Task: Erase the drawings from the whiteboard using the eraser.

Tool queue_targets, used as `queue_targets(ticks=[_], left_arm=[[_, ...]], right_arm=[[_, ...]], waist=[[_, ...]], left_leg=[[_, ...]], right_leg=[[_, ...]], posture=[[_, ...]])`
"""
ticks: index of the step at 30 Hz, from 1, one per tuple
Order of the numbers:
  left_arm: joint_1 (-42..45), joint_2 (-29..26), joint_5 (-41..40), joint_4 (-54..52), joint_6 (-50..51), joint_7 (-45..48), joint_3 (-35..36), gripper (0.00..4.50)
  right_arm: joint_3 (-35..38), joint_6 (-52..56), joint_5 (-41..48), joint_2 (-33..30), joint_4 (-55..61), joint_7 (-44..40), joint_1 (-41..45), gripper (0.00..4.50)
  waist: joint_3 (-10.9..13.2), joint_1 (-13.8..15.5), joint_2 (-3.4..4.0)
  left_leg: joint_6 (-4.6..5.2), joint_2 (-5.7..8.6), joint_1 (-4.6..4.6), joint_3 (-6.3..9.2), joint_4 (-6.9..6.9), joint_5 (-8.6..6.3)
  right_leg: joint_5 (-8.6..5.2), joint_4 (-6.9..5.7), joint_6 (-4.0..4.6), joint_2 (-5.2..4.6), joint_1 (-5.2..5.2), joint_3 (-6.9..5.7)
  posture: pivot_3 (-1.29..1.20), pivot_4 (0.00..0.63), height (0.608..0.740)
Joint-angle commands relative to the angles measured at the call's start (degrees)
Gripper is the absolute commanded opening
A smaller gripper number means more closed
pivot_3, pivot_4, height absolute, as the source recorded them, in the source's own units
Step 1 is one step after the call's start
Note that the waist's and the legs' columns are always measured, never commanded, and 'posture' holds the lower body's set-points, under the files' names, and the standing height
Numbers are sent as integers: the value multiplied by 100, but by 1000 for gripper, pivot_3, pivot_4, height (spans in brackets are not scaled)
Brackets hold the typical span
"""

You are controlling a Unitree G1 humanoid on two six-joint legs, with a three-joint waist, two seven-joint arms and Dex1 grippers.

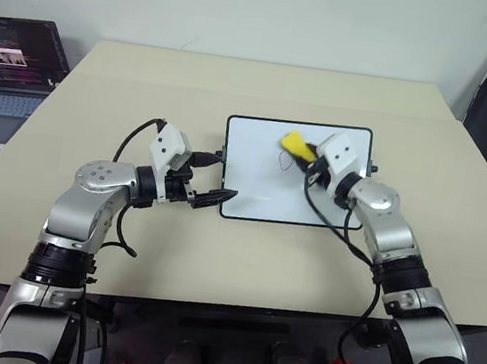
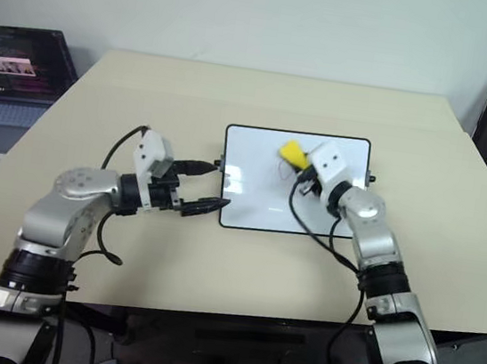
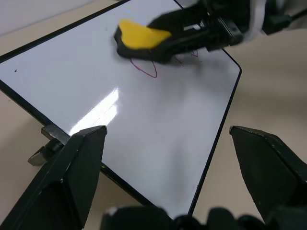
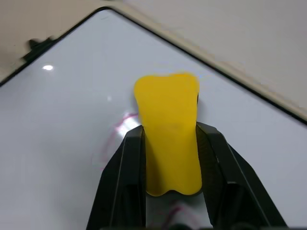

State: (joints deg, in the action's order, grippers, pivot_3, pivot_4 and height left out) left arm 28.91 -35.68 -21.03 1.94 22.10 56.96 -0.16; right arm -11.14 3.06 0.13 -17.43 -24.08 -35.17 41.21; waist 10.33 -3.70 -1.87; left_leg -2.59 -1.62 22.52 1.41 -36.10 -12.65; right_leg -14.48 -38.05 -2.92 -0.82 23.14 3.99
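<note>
With our right claw clamped on the eraser over the whiteboard on the tabletop, we should press flat across the drawings while our spread left claw steadies its edge.

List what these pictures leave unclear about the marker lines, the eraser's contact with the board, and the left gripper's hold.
- Drawings: partly covered by the eraser and right gripper; their count and extent are unclear.
- Eraser on the whiteboard: its underside is hidden, so contact is uncertain.
- Left gripper: open at the board's edge; contact cannot be judged.
</note>
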Motion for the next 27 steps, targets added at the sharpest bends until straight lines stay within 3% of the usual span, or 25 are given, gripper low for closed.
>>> queue_targets(ticks=[1,10,15,21,24,27], left_arm=[[21,-53,-48,-244,-18,-16,104,4500],[121,-28,-32,-145,-45,13,58,4500],[212,-53,-73,-165,-12,46,83,4500],[220,-272,-192,-353,106,130,240,4500],[177,-327,-182,-352,119,139,271,4500],[145,-368,-161,-289,91,154,263,4500]], right_arm=[[-423,165,-259,-25,-266,-374,-447,1109],[-198,316,-78,10,-100,-290,-438,1108],[200,1011,828,-261,1347,-998,-606,1108],[1479,3019,2595,-1907,3869,-1944,-1221,1100],[2268,3304,2826,-2790,3996,-2179,-1788,1099],[2735,3088,2513,-3537,3689,-2285,-2349,1098]], waist=[[-6,-1,-7],[-8,-1,-10],[-5,31,-8],[1,139,0],[1,191,-2],[3,200,-4]], left_leg=[[1,-1,-4,-1,-3,1],[18,-2,-97,1,-4,15],[18,-3,-76,5,-3,14],[9,0,60,14,-2,8],[2,0,60,14,5,-10],[4,1,60,7,5,-22]], right_leg=[[0,-2,-6,1,-2,1],[-5,5,28,5,-89,7],[-6,8,28,6,-76,3],[15,5,15,-1,48,-11],[1,23,14,-3,42,-18],[-6,36,12,-4,38,-15]], posture=[[0,150,740],[0,150,740],[0,150,740],[0,150,740],[0,150,740],[0,150,740]])
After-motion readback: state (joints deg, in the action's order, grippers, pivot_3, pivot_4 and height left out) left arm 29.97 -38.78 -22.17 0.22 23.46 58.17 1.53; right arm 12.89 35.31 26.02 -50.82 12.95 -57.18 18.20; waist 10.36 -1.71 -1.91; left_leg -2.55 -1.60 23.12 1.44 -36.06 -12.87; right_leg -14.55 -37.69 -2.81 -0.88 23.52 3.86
